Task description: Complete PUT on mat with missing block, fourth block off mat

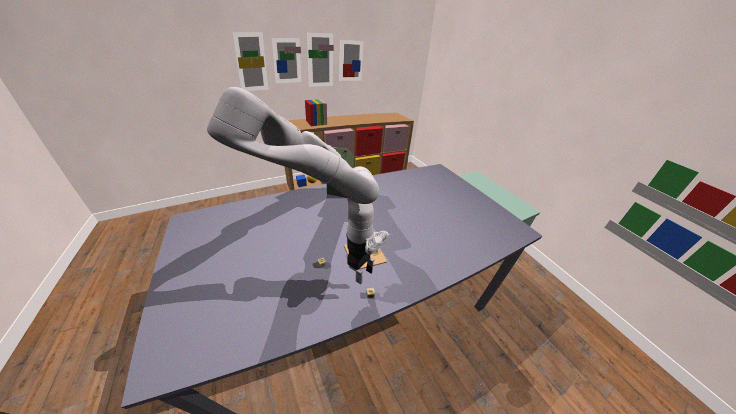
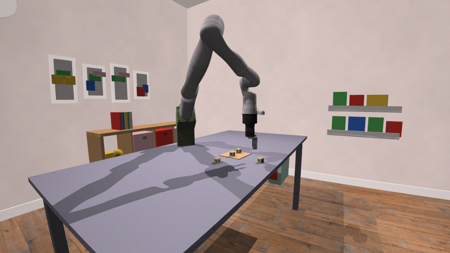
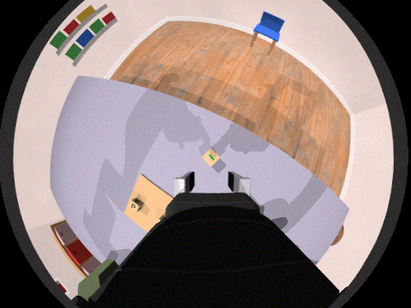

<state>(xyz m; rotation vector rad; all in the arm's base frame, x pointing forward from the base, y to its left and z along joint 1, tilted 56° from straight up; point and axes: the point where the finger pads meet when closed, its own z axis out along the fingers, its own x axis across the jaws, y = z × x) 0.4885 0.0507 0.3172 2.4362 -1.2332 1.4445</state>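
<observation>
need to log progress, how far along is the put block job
Early. Done: two wooden letter blocks sit on the tan mat. In hand: the black gripper, fingers open and empty, hangs above the table near the loose block by the edge. Left: pick the right loose block, seat it in the row, release.

Two blocks (image 2: 235,152) on mat (image 2: 243,155)
</observation>
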